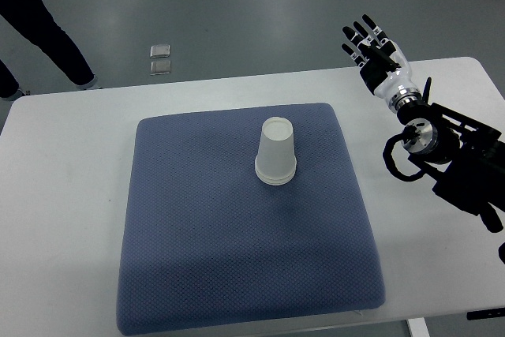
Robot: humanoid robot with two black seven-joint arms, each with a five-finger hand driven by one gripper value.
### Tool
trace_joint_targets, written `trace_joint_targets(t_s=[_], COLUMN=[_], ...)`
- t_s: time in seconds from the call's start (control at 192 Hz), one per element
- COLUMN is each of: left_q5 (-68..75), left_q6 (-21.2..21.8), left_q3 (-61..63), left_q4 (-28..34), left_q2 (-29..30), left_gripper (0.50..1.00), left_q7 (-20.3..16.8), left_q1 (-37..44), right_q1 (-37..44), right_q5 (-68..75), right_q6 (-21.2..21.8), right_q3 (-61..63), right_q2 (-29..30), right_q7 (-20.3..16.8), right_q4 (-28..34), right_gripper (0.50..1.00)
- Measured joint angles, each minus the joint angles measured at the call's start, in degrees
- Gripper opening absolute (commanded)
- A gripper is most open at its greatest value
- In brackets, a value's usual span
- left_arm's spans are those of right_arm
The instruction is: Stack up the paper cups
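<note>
Only the legs of a person show, cut off at the top-left corner, beyond the blue mat. Paper cups stand upside down just above the mat's centre, long axis upright, base upward; how many are nested is unclear. No print legible. Right hand, right of the mat beyond the worktop edge: fingers extended, empty.

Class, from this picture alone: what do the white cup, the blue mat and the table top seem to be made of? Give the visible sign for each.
Cup: probably paper, matte white, with a rolled rim.
Mat: likely padded fabric, dotted weave, soft rounded edges.
Table top: smooth white, perhaps laminate; the look leaves it open.
</note>
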Motion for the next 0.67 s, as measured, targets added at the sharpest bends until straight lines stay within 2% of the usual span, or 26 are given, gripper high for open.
trace_joint_targets(t_s=[0.667], left_q5=[0.0], left_q6=[0.0], left_q3=[0.0], left_q4=[0.0], left_q2=[0.0], left_gripper=[1.000], left_q7=[0.0], left_q1=[0.0], right_q1=[-1.1], right_q5=[-0.5], right_q6=[-1.0], right_q3=[1.0], right_q2=[0.6], right_q7=[0.7], right_q4=[0.0], right_gripper=[0.911])
